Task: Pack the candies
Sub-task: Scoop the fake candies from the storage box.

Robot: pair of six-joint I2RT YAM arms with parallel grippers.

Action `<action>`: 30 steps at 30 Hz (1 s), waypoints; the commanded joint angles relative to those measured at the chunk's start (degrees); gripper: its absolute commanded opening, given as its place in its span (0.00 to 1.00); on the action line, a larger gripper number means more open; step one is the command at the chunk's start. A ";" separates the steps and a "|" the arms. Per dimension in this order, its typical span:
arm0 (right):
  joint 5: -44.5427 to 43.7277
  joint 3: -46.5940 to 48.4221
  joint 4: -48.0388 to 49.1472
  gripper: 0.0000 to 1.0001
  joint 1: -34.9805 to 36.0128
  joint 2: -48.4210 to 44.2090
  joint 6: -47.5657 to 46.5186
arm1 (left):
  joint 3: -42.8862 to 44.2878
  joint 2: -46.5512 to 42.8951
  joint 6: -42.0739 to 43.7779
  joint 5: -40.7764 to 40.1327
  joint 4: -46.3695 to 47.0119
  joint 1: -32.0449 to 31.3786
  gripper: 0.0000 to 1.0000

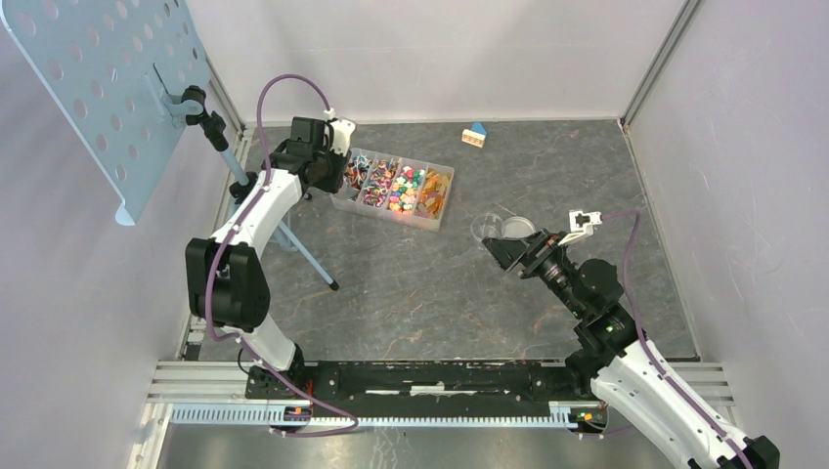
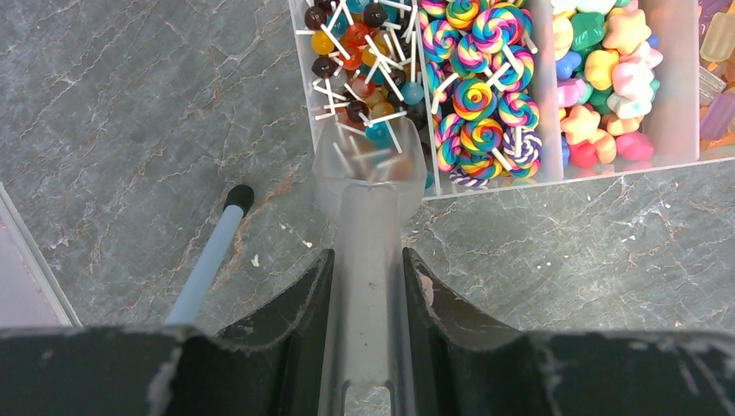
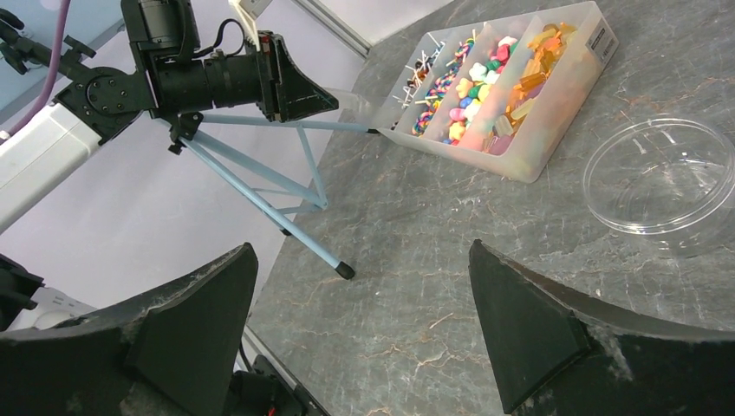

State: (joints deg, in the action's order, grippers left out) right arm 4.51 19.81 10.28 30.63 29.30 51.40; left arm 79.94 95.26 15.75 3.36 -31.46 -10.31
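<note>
The candies (image 1: 401,186) fill a clear divided tray (image 1: 381,215) at the back of the table. In the left wrist view I see ball lollipops (image 2: 355,43), swirl lollipops (image 2: 481,95) and star sweets (image 2: 607,78). My left gripper (image 2: 368,256) is shut on the handle of a translucent scoop (image 2: 368,173). The scoop's bowl sits over the near edge of the ball-lollipop compartment. My right gripper (image 3: 360,247) hangs open and empty over bare table, next to a clear round dish (image 3: 663,173).
A blue tripod leg (image 2: 208,260) ends in a black foot just left of the scoop; the tripod holds a perforated panel (image 1: 108,78). A small blue-roofed toy house (image 1: 475,134) stands by the back wall. Walls enclose the table on three sides.
</note>
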 commanded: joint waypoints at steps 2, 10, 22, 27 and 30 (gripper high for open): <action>0.64 1.34 2.72 0.98 -0.05 -0.98 0.55 | -1.32 -0.33 -1.49 -1.18 0.29 0.33 0.02; 0.77 0.96 3.54 0.98 -0.05 -1.13 1.09 | -10.01 -6.52 -5.40 -5.01 7.12 0.36 0.02; 0.76 1.04 2.90 0.98 -0.05 -2.12 1.03 | -13.30 -6.22 -6.98 -6.00 11.11 0.37 0.02; 0.32 1.18 2.81 0.98 -0.02 -1.98 0.85 | -11.93 -4.56 -8.61 -4.70 12.63 0.28 0.02; 0.36 1.45 2.81 0.98 -0.01 -1.68 0.58 | -10.78 -3.60 -9.20 -4.97 11.61 0.29 0.02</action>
State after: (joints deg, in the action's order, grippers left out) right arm 4.95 19.81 11.14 30.63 27.68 52.42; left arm 67.46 89.45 9.63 0.30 -18.85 -10.41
